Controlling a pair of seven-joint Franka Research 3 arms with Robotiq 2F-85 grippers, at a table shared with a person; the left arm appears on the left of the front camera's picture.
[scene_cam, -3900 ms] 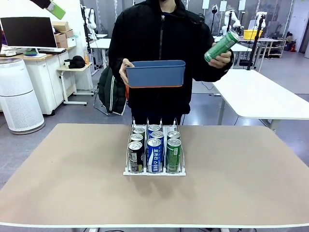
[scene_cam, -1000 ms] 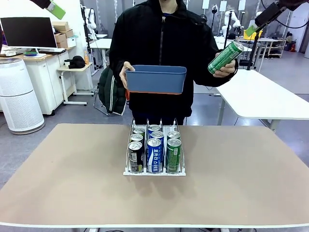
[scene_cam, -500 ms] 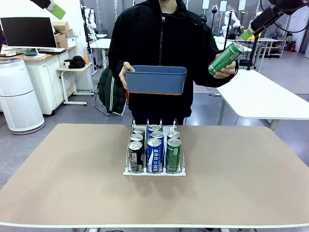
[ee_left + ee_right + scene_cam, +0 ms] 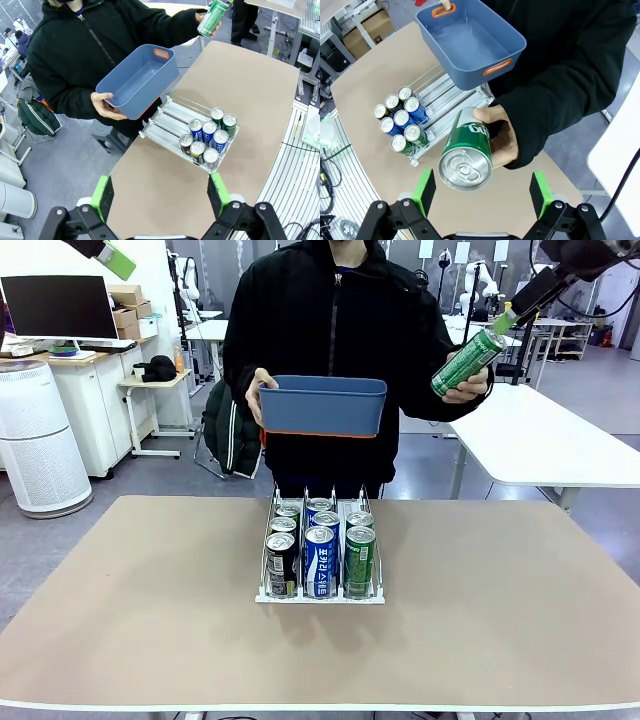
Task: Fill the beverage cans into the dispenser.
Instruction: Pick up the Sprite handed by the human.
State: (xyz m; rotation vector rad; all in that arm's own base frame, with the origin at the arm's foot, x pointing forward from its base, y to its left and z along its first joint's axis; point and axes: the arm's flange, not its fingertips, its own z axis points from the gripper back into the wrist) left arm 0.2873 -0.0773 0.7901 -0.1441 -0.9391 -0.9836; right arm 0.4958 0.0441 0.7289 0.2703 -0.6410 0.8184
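Your right end effector (image 4: 480, 192) hangs wide open just short of the green can (image 4: 467, 156) the person's hand (image 4: 502, 137) offers; centre the fingers on its body, clear of the thumb, before closing.

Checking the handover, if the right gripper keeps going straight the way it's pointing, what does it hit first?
Most likely the green can held out in the person's hand: its silver top faces the open right gripper, between the fingers' line. How much gap remains is unclear.
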